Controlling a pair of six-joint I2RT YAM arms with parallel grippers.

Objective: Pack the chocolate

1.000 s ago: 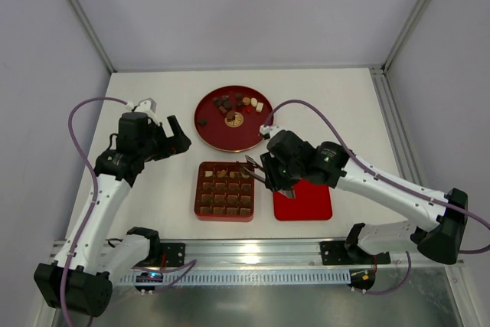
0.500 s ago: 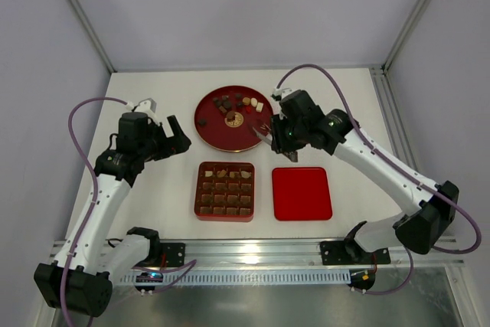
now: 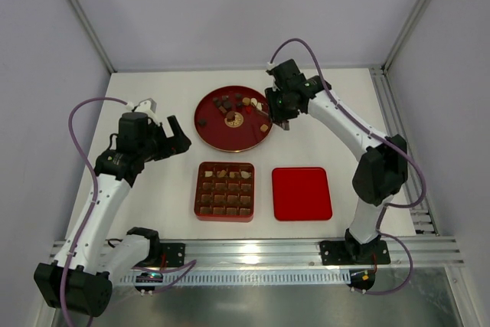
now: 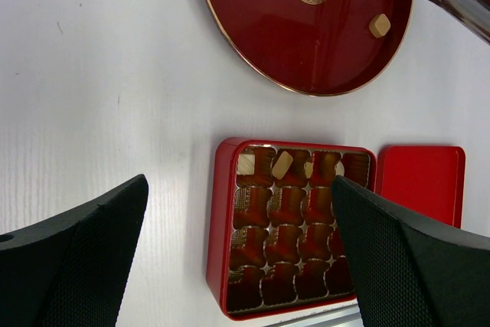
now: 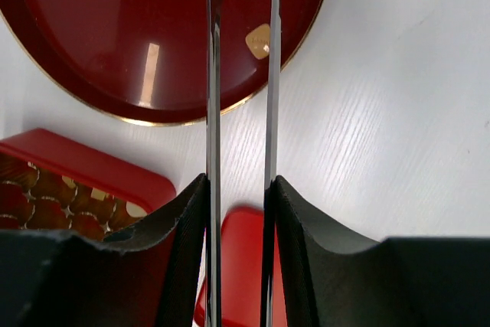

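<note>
- A white table [image 3: 153,89] is seen from above, with 2 robot arms mounted at its near edge.
- A round red plate [image 3: 230,139] with a gold emblem at its centre is placed toward the far side of the table.
- The chocolate [image 3: 237,101] is mostly found on this plate: dark brown, mid-brown and cream pieces are clustered along its far rim, 1 dark piece lies apart at its left edge, and 1 cream piece [image 5: 259,40] lies alone near its right edge.
- A square red box [image 3: 197,189] with grid compartments is set nearer than the plate, and a few cream pieces [image 4: 282,164] are seen in its far row. The other compartments are empty.
- A flat red lid [image 3: 302,193] is laid just right of the box, apart from it.
- The right gripper [image 5: 239,189] is clamped on metal tongs [image 5: 213,74], whose 2 thin blades are held slightly apart and reach over the right part of the plate, next to the lone cream piece.
- The left gripper [image 3: 180,135] is held above bare table left of the plate and box, its jaws spread wide with nothing between them.
</note>
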